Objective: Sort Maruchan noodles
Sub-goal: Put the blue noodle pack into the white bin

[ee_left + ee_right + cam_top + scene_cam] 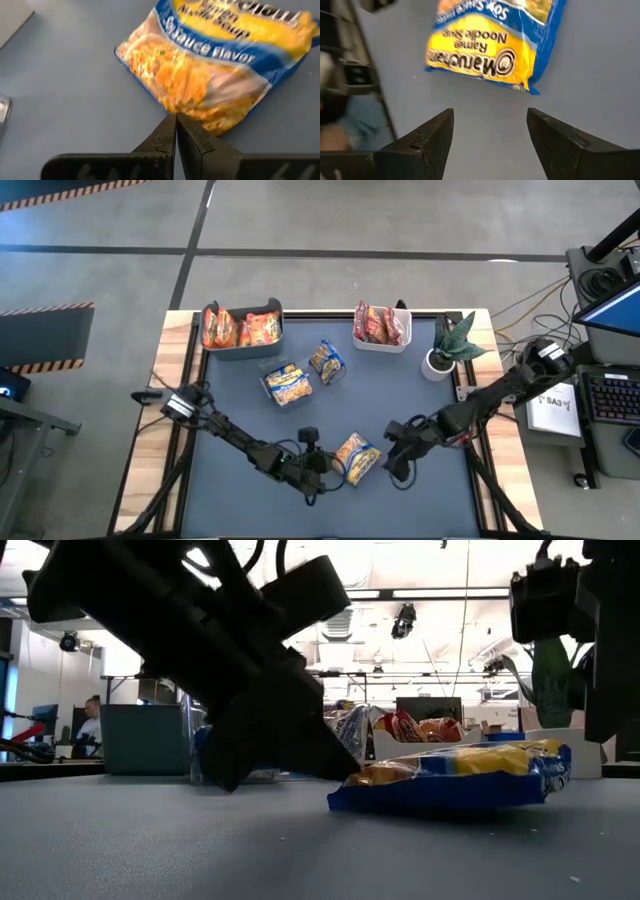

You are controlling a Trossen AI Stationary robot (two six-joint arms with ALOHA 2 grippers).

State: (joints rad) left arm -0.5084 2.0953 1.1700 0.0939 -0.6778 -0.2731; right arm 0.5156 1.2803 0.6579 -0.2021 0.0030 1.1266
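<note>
Crinkly blue-yellow packet [356,457], flat, rectangular

left tool [176,120] closed, tips touching blue-yellow noodle packet [210,65].

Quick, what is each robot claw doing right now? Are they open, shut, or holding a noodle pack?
Left gripper: shut, empty, tips at the blue-yellow Maruchan packet.
Right gripper: open, holding nothing, just short of that packet.
</note>
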